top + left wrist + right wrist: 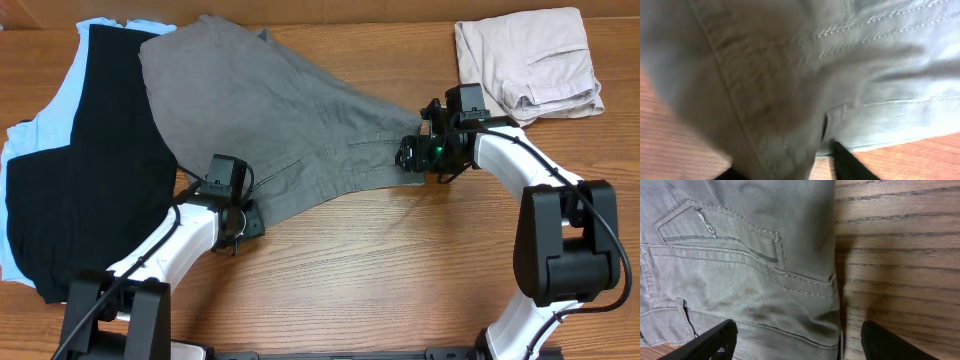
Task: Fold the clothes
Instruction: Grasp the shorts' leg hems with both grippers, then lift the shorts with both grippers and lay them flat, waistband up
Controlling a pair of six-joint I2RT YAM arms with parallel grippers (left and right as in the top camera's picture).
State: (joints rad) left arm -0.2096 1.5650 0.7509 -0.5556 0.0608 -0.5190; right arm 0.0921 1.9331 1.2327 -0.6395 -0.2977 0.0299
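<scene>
The mid-grey shorts lie spread flat, running diagonally from the back left to the table's middle. My left gripper is at their near left edge. In the left wrist view, blurred grey cloth bunches up between my left fingers and covers one of them, and the gripper is about half open, closing on the shorts. My right gripper is at the shorts' right end. In the right wrist view it is open, its fingers astride the waistband corner near the welt pocket, one finger over bare wood.
A black T-shirt lies on a light blue garment at the left, partly under the grey shorts. Folded beige shorts sit at the back right. The wooden table shows bare in front.
</scene>
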